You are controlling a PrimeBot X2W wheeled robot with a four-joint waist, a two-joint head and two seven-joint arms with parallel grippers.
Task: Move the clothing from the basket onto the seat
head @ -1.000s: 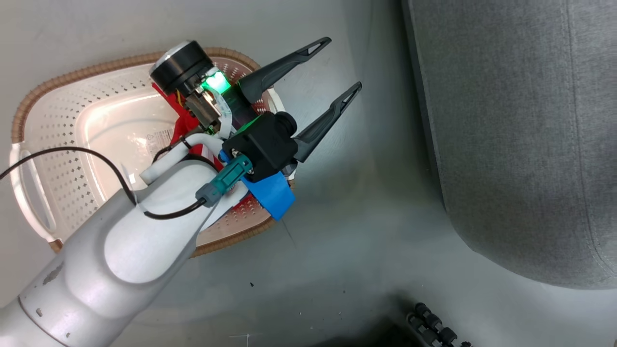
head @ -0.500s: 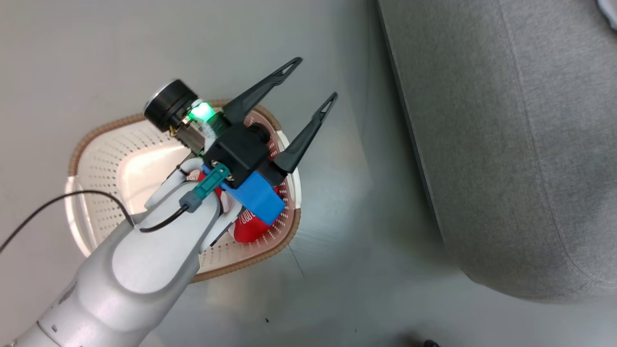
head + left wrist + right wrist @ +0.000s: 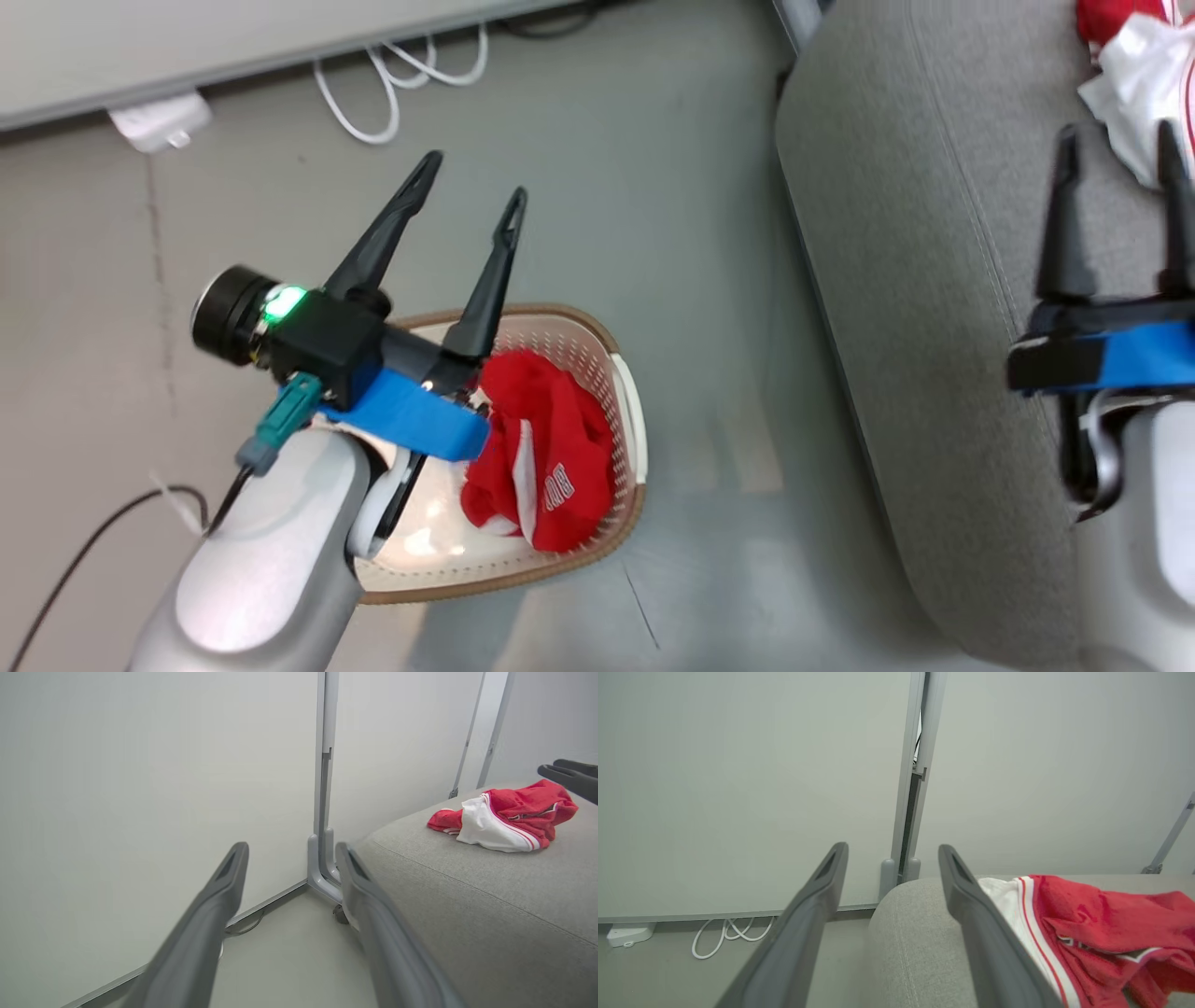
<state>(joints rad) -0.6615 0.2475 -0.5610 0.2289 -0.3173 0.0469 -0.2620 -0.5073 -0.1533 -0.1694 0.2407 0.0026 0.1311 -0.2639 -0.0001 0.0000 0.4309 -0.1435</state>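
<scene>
Tally: one of two pieces is across.
- A red-and-white garment [image 3: 504, 816] is seen crumpled on the grey seat [image 3: 934, 280], toward its far end. That half of the task is judged done.
- A second red garment [image 3: 541, 457] is found bunched in the laundry basket [image 3: 627, 411], against the wall nearest the seat, with white lettering shown on one fold.
- The basket is set on the floor beside the seat, apart from it.
- The left gripper [image 3: 474, 177] is held over the basket's side farther from the seat, fingers spread, nothing gripped.
- The right gripper [image 3: 1116, 133] is held over the seat, just short of the delivered garment, fingers spread and empty.

Left to do, as judged: the basket garment is to be grasped, lifted clear of the rim and carried onto the seat.
</scene>
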